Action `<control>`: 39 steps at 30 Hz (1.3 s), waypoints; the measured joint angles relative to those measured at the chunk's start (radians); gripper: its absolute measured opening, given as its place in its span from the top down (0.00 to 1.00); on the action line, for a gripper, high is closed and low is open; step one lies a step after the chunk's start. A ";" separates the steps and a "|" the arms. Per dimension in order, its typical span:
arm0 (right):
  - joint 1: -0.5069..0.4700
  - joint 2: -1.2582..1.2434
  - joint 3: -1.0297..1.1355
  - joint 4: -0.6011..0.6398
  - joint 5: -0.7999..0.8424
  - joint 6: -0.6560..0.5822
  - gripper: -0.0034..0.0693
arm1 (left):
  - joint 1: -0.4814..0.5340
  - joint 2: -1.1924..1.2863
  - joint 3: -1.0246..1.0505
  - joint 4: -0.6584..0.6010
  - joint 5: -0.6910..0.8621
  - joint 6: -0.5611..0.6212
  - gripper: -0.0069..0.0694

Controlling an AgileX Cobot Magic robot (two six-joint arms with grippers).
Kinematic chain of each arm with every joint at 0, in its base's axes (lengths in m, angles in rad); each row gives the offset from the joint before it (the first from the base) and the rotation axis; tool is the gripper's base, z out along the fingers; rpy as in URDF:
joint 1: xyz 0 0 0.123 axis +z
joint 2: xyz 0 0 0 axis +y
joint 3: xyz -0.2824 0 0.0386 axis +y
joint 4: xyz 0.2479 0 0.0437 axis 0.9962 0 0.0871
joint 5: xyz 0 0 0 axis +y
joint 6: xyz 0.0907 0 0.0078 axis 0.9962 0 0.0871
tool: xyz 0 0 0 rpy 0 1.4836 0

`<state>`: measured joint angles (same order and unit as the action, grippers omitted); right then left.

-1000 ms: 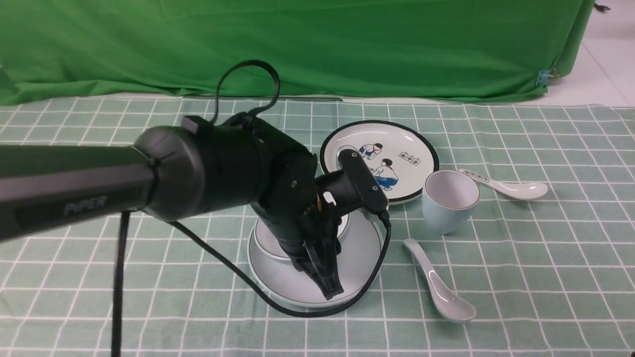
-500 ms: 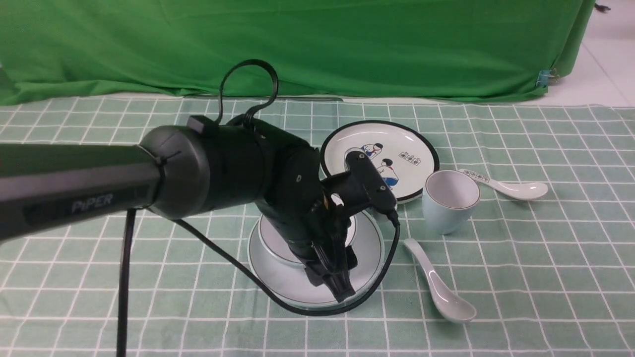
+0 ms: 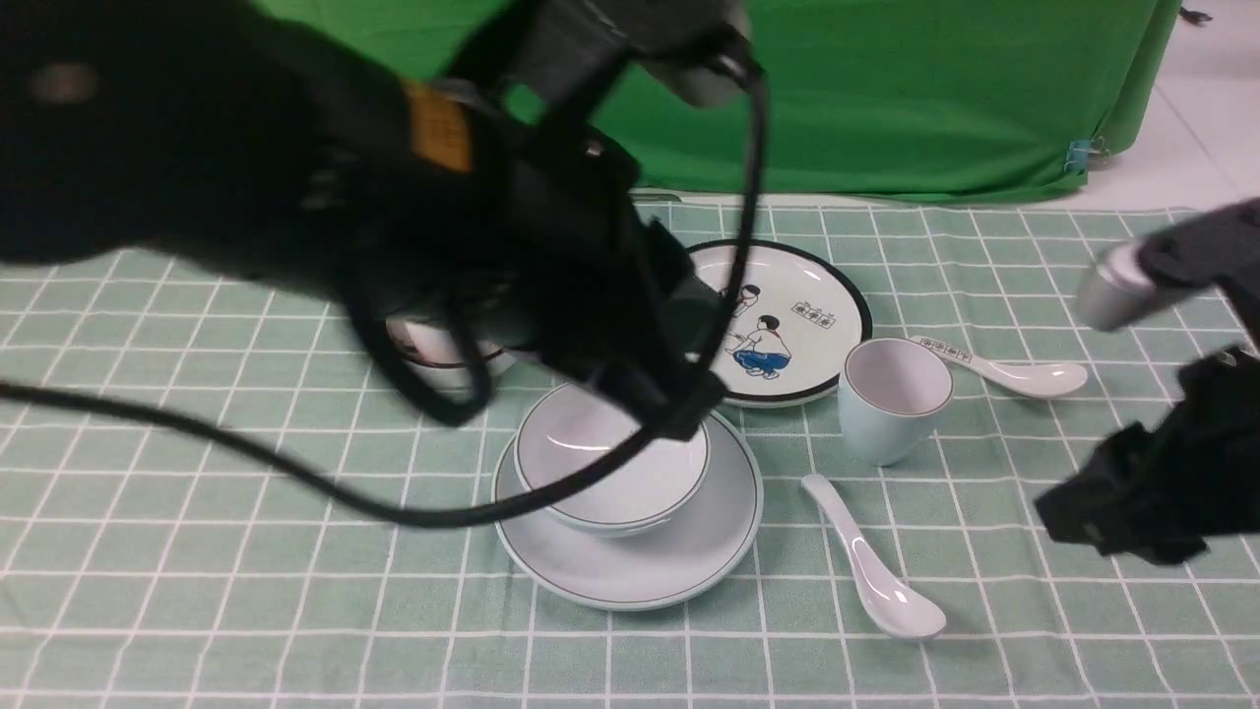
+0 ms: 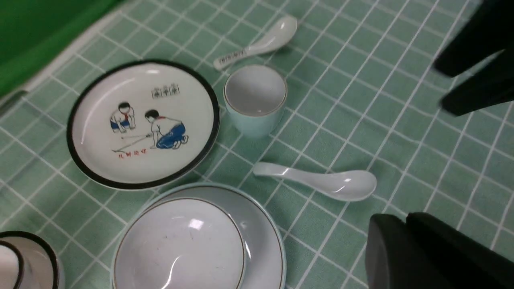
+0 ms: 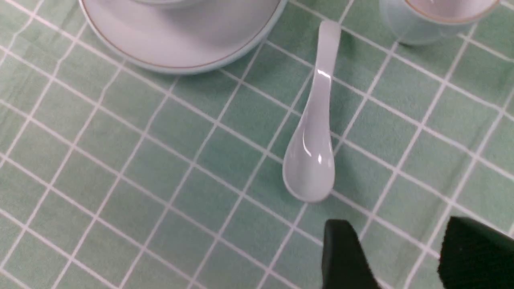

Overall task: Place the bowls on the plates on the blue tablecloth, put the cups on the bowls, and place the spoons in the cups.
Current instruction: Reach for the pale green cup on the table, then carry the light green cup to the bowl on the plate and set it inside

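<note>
Checked teal tablecloth (image 3: pixel 197 591) shows open squares along its near edge; pale blue bowl (image 3: pixel 610 463) sits on pale blue plate (image 3: pixel 689 561) mid-cloth. Left gripper (image 4: pixel 401 228), fingers pressed together, holds nothing; right gripper (image 5: pixel 405 257), spread, hovers beside the plain spoon (image 5: pixel 311 160), not touching

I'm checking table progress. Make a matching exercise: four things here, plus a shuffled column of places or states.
1 pale blue bowl
2 cartoon plate
3 pale blue cup
4 plain white spoon

A lying on the checked tablecloth, scoop end nearest the robot
B resting on the pale blue plate
C black-rimmed, nothing on it
D upright on the tablecloth, mouth up

Pairs: 1-B, 2-C, 3-D, 4-A
</note>
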<state>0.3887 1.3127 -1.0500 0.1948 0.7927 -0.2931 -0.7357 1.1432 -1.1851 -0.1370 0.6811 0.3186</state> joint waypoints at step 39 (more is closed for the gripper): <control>0.161 0.622 -0.745 -0.054 0.284 0.035 0.83 | 0.000 -0.738 0.625 0.011 -0.235 -0.035 0.90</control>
<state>0.5496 1.9343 -1.7945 0.1409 1.0766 -0.2584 -0.7357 0.4055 -0.5599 -0.1264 0.4463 0.2832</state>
